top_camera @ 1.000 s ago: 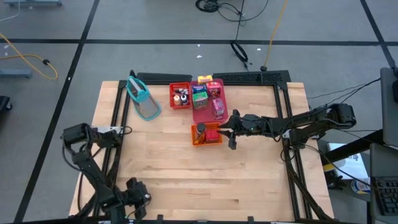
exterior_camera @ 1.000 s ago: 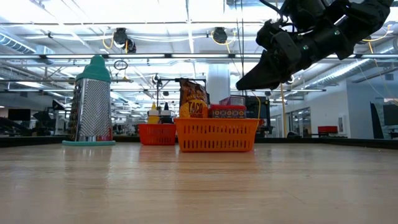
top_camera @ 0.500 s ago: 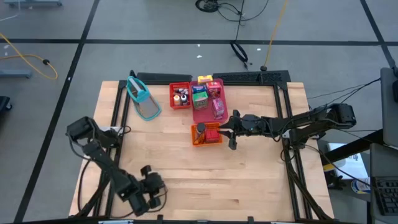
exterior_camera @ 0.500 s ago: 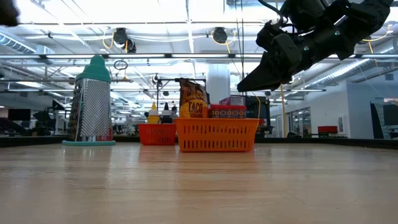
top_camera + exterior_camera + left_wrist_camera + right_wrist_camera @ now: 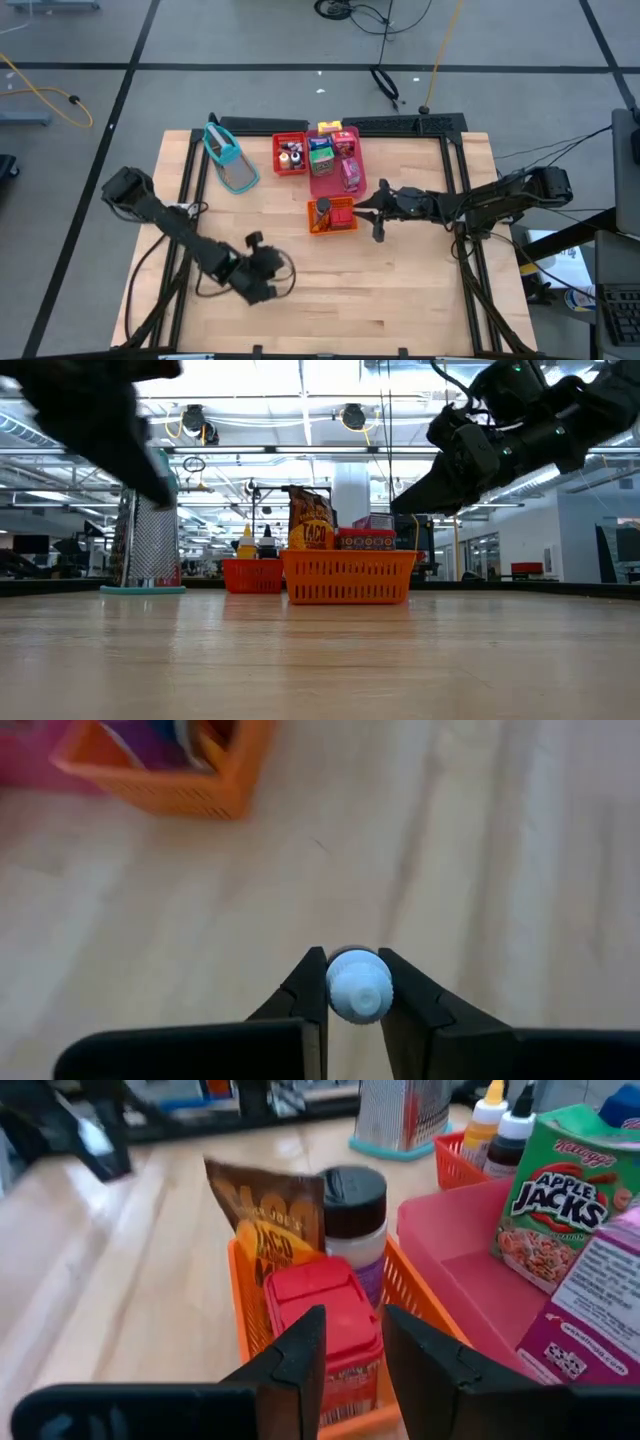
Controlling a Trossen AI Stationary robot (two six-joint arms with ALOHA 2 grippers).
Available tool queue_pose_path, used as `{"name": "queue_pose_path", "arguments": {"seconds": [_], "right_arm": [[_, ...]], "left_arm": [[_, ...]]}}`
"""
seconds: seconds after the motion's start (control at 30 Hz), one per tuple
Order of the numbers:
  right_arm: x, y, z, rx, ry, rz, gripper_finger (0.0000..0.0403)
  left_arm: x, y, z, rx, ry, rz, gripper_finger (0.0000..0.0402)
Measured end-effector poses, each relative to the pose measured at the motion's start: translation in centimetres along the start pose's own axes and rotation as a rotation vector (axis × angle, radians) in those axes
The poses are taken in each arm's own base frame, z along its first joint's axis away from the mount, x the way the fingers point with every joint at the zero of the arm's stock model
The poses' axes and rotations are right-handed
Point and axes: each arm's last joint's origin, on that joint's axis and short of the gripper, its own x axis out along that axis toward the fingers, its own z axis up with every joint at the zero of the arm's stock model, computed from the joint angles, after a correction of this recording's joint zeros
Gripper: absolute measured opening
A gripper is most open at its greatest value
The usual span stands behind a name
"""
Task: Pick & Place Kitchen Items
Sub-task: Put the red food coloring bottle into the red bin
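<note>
While my left hand hangs over the bare near part of the table, I see its fingers pinched on a pale blue cap. Farther out sits the orange tray, holding a taco packet, a black-lidded jar and a red box. My right hand hovers just beside that tray, fingers a little apart and gripping nothing, the red box showing between them. Beyond lie the pink tray with a cereal box, then the red tray and the grater.
</note>
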Motion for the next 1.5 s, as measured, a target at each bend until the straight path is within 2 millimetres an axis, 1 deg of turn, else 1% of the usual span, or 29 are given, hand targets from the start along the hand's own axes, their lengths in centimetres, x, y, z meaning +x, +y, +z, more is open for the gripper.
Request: {"name": "queue_pose_path", "arguments": {"seconds": [0.17, 0.27, 0.4, 0.5, 0.57, 0.67, 0.77, 0.87, 1.03, 1.17, 1.3, 1.5], "right_arm": [[-0.6, -0.1, -0.4, 0.038, -0.102, 0.012, 0.0093], [-0.7, -0.1, -0.6, 0.022, -0.104, 0.012, 0.0093], [-0.7, -0.1, -0.6, 0.020, -0.108, 0.012, 0.0093], [-0.7, 0.0, -0.6, 0.004, -0.109, 0.015, 0.0093], [-0.7, 0.2, -0.6, -0.039, -0.108, 0.020, 0.0093], [-0.8, 0.6, -0.5, -0.095, -0.115, -0.007, 0.0092], [-1.2, 0.9, -0.1, -0.132, -0.145, -0.040, 0.0085], [-2.0, 1.1, 0.1, -0.154, -0.172, -0.036, 0.0075], [-3.7, 0.8, -0.6, -0.141, -0.200, -0.033, 0.0054], [-5.3, 0.5, -1.5, -0.133, -0.230, -0.031, 0.0040], [-6.7, 0.2, -2.1, -0.128, -0.275, -0.030, 0.0031], [-8.2, -0.2, -3.2, -0.121, -0.318, -0.029, 0.0029]], "left_arm": [[0.0, 3.0, 2.7, -0.012, -0.040, 0.044, 0.0048], [-0.2, 5.1, 4.4, -0.031, -0.091, 0.099, 0.0048], [-1.1, 8.2, 6.4, -0.051, -0.159, 0.174, 0.0048], [-1.9, 10.7, 7.6, -0.081, -0.199, 0.215, 0.0048], [-2.4, 12.3, 8.3, -0.093, -0.222, 0.248, 0.0048], [-2.7, 14.6, 9.1, -0.095, -0.243, 0.307, 0.0048], [-2.6, 16.7, 9.9, -0.095, -0.253, 0.350, 0.0048], [-2.3, 18.8, 10.5, -0.078, -0.251, 0.356, 0.0048], [-1.9, 22.6, 11.1, -0.116, -0.256, 0.359, 0.0048], [-2.0, 25.3, 11.4, -0.171, -0.299, 0.303, 0.0048], [-1.9, 27.2, 11.8, -0.170, -0.352, 0.254, 0.0048], [-0.7, 29.5, 11.8, -0.187, -0.359, 0.246, 0.0048]]}}
